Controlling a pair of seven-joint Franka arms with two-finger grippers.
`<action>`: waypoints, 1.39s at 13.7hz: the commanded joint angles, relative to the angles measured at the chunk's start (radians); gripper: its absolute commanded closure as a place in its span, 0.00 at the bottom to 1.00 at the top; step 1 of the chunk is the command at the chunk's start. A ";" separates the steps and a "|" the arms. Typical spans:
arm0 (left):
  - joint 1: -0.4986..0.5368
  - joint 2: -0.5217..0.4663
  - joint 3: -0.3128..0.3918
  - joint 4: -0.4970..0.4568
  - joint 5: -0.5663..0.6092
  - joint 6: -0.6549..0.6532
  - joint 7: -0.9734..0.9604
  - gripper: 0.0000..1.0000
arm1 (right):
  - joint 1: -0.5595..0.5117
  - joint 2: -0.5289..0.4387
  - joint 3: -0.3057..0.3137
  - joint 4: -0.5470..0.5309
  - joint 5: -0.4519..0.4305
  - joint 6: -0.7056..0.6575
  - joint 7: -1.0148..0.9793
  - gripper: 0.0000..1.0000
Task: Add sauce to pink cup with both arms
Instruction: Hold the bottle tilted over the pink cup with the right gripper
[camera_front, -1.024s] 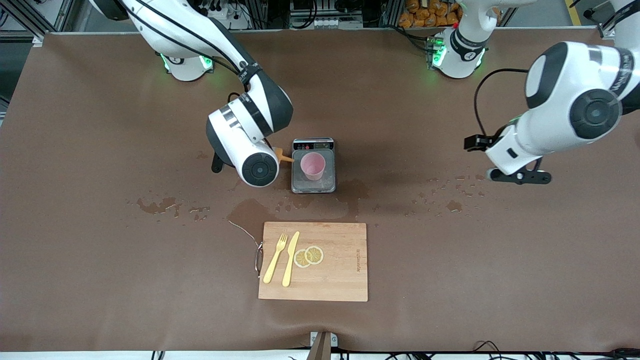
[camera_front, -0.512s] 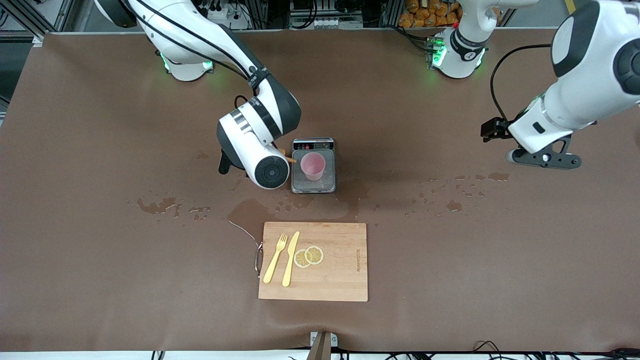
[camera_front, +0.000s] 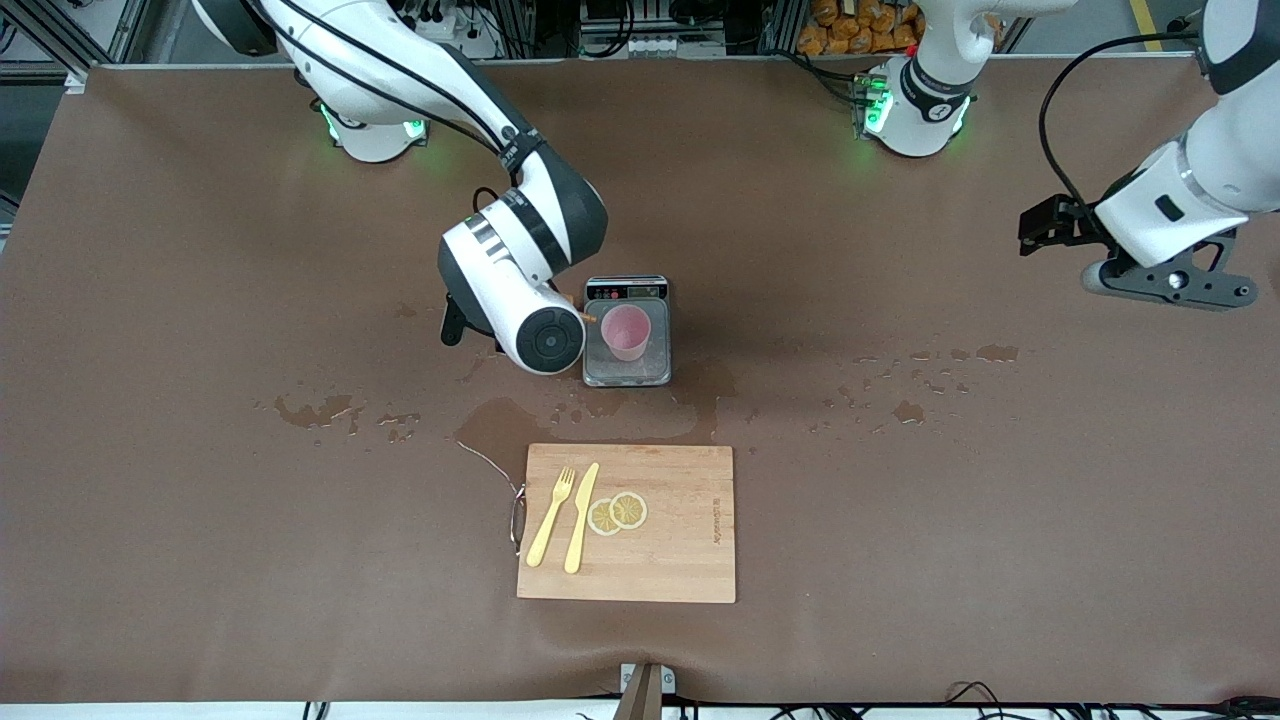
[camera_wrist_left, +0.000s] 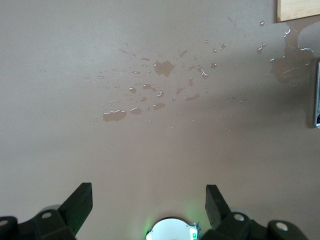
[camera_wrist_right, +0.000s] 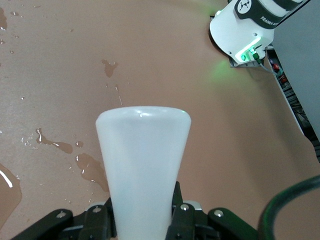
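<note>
Orange-capped sauce (camera_wrist_right: 142, 165) clamped in right hand (camera_wrist_right: 142, 220) beside pink cup (camera_front: 626, 332) — left hand (camera_wrist_left: 145, 207) apart

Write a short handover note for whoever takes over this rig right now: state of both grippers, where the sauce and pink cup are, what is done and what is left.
Right gripper: shut on the sauce bottle, held beside the scale with its orange nozzle pointing at the pink cup's rim.
Left gripper: open, empty, up over bare table at the left arm's end; that arm is moving.
Pink cup: upright on the scale, which lies farther from the front camera than the cutting board.
Done: bottle picked up and brought to the cup.
Left: squeezing sauce in; whether any is in the cup yet cannot be seen. Then put the bottle down.
</note>
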 joint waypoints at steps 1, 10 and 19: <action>-0.010 -0.006 0.019 0.031 -0.015 -0.020 0.033 0.00 | 0.030 0.038 -0.009 0.081 -0.022 -0.053 0.027 1.00; -0.004 -0.007 0.016 0.047 -0.014 0.020 -0.004 0.00 | 0.013 0.063 -0.009 0.104 -0.020 -0.055 0.031 1.00; 0.008 -0.009 0.019 0.050 -0.012 0.026 -0.027 0.00 | -0.154 -0.084 -0.003 0.057 0.070 -0.052 -0.161 1.00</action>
